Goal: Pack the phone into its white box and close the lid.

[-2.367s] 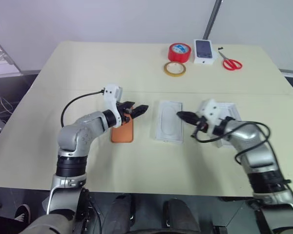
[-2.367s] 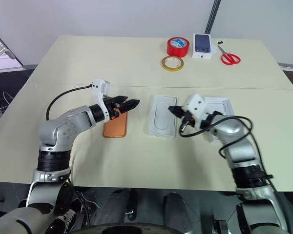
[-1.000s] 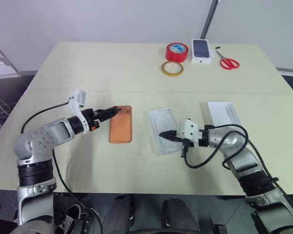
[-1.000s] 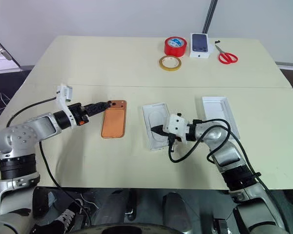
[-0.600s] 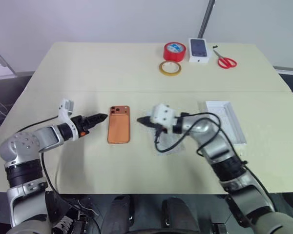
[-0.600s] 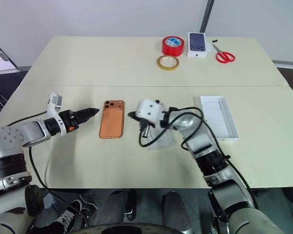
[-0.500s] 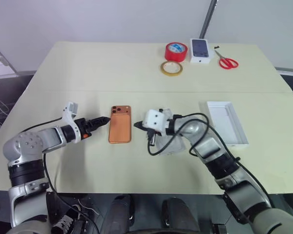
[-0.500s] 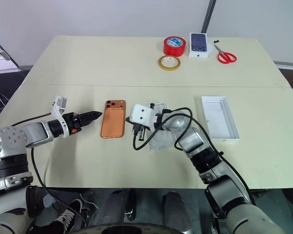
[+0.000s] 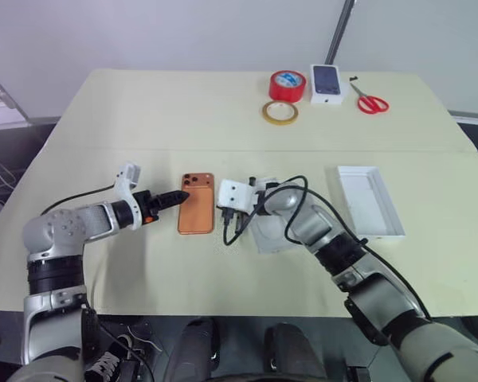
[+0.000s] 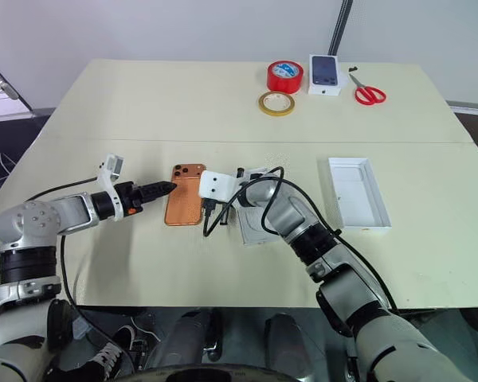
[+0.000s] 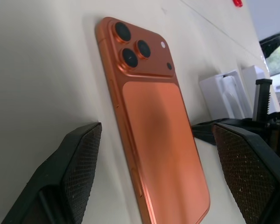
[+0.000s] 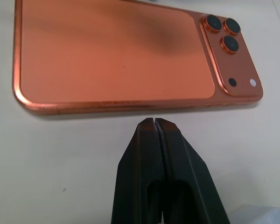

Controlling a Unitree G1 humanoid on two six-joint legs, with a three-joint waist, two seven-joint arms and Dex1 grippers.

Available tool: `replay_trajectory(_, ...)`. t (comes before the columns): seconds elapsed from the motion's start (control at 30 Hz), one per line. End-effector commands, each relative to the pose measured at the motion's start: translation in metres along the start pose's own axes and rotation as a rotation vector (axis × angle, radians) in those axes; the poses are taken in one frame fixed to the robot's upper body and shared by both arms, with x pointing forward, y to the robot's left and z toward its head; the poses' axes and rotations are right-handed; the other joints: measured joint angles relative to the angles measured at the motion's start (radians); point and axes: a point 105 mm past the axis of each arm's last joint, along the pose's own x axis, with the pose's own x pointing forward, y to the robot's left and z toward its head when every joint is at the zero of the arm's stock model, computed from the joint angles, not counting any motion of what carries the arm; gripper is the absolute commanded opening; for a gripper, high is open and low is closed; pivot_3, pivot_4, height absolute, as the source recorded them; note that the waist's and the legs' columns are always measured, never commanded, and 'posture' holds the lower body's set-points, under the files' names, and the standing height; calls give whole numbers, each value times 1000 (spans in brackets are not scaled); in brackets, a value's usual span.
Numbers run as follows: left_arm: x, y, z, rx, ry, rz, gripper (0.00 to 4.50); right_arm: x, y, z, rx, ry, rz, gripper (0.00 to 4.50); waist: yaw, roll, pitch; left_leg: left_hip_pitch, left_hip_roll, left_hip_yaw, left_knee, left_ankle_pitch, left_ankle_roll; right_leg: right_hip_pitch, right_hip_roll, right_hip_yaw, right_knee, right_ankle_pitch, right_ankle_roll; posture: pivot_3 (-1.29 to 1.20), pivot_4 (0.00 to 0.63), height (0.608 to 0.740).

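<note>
The phone [image 9: 196, 213] lies camera-side up on the bench [image 9: 143, 119], between the two grippers. The left gripper [image 11: 158, 172] is at its camera end, jaws spread and empty, while the right gripper [image 12: 154, 123] (jaws pinched together, holding nothing) points at its long edge.

A wide cream table [image 9: 143, 111] stands before a plain pale grey wall [image 9: 183, 32], with a seam running across the tabletop. A dark slanted pole [image 9: 341, 32] rises behind the far edge. Off to the left there's dark flooring [image 9: 16, 151] with some loose cables [image 9: 0, 171]. Soft, even light falls over the tabletop, with only faint shadows.
</note>
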Motion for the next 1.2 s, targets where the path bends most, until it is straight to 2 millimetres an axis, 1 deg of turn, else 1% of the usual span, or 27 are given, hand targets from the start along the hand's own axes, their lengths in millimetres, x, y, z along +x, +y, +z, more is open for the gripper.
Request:
replay_trajectory(0.03,25,-8,-27,-64,113,-45,3966,5,5,2,-28,2,20,50,2,0,0,0,0,0,0,-1,1,0,0,0,0,0,0,0,150,728)
replay_trajectory(0.13,32,-25,-37,-84,154,-125,3966,3,6,5,-10,-18,25,50,1,1,-1,0,-1,0,0,-1,1,0,0,0,0,0,0,0,150,728)
replay_trajectory(0.17,33,-27,-38,-94,157,-137,3966,3,6,6,-4,-25,25,50,1,1,-1,0,-1,0,0,-1,1,0,0,0,0,0,0,0,150,728)
replay_trajectory(0.23,34,-30,-40,-59,165,-137,3966,2,4,9,-8,-40,14,50,1,1,-1,0,-1,0,0,-1,1,1,0,0,0,0,0,0,150,728)
replay_trajectory(0.3,33,-32,-37,-40,157,-138,3966,1,4,9,-12,-43,15,50,0,1,-1,0,-1,0,0,-1,1,1,0,0,0,0,0,0,150,728)
replay_trajectory(0.4,30,-28,-30,-14,137,-113,3966,1,5,7,-9,-39,15,50,-2,1,-1,0,-1,0,0,0,1,1,0,0,0,0,0,0,150,728)
replay_trajectory(0.47,26,-22,-25,-32,118,-97,3966,1,6,5,-14,-35,14,50,-3,1,-1,0,-1,0,0,0,1,1,0,0,0,0,0,0,150,728)
replay_trajectory(0.53,20,-14,-24,-52,110,-79,3966,0,6,3,-17,-30,7,50,-5,1,-1,0,-1,0,-1,0,1,1,0,0,0,0,0,0,150,728)
replay_trajectory(0.57,19,-10,-25,-64,108,-69,3457,-1,5,2,-18,-29,4,0,-7,1,-1,0,-1,0,-1,0,1,1,0,0,0,0,0,0,150,728)
replay_trajectory(0.6,17,-8,-26,-74,108,-65,3181,-1,5,2,-19,-29,1,0,-9,1,-1,0,-1,0,-1,0,1,1,0,0,0,0,0,0,150,728)
replay_trajectory(0.67,16,-6,-28,-94,105,-71,2274,-2,4,1,-22,-30,-3,0,-10,1,-1,0,-1,0,-2,0,0,1,0,0,0,0,0,0,150,728)
replay_trajectory(0.7,16,-6,-30,-99,107,-76,1764,-2,3,2,-23,-35,-9,0,-10,1,-1,0,-1,0,-2,0,0,1,0,0,0,0,0,0,150,728)
replay_trajectory(0.73,16,-6,-31,-102,108,-78,1129,-3,2,3,-24,-40,-13,0,-10,0,-1,-1,-1,0,-2,0,0,1,0,0,0,0,0,0,150,728)
replay_trajectory(0.8,17,-8,-31,-109,105,-87,249,-4,-1,4,-27,-50,-25,0,-7,0,-1,-1,-1,0,-2,0,0,1,0,0,0,0,0,0,150,728)
replay_trajectory(0.9,15,-9,-31,-137,90,-106,249,-8,-4,8,-22,-84,-47,0,-9,0,-1,0,0,0,-2,-1,2,1,0,0,0,0,0,0,150,728)
replay_trajectory(0.97,10,-11,-31,-147,81,-136,249,-15,-7,19,7,-168,-63,0,-10,0,-1,0,0,0,-3,-1,2,1,0,0,0,0,0,0,150,728)
replay_trajectory(1.03,6,-15,-30,-178,61,-178,249,-26,-9,32,81,-271,-62,0,-10,0,0,-1,0,0,-3,0,0,0,0,0,0,0,0,0,150,728)
replay_trajectory(1.07,3,-18,-28,-197,34,-206,224,-42,-6,44,198,-398,3,252,-10,-1,0,-1,0,0,-4,0,0,0,0,0,-1,0,0,0,150,728)
replay_trajectory(1.1,1,-20,-27,-210,17,-225,218,-56,-3,54,267,-492,60,519,-10,0,1,-2,0,0,-4,0,0,-1,0,0,-1,0,0,0,150,728)
replay_trajectory(1.13,-1,-23,-26,-217,6,-247,218,-67,-1,58,298,-550,96,849,-10,-1,1,-2,0,0,-4,0,0,-1,0,0,-1,0,0,0,150,728)
replay_trajectory(1.17,-3,-26,-25,-212,-6,-261,218,-74,1,57,305,-564,112,1373,-9,-1,1,-2,0,0,-4,-1,2,-1,0,0,-1,0,0,0,150,728)
replay_trajectory(1.2,-4,-28,-24,-198,-20,-272,218,-78,2,53,285,-544,107,1856,-9,-1,1,-2,0,0,-4,-2,3,-1,0,0,-1,0,0,0,150,728)
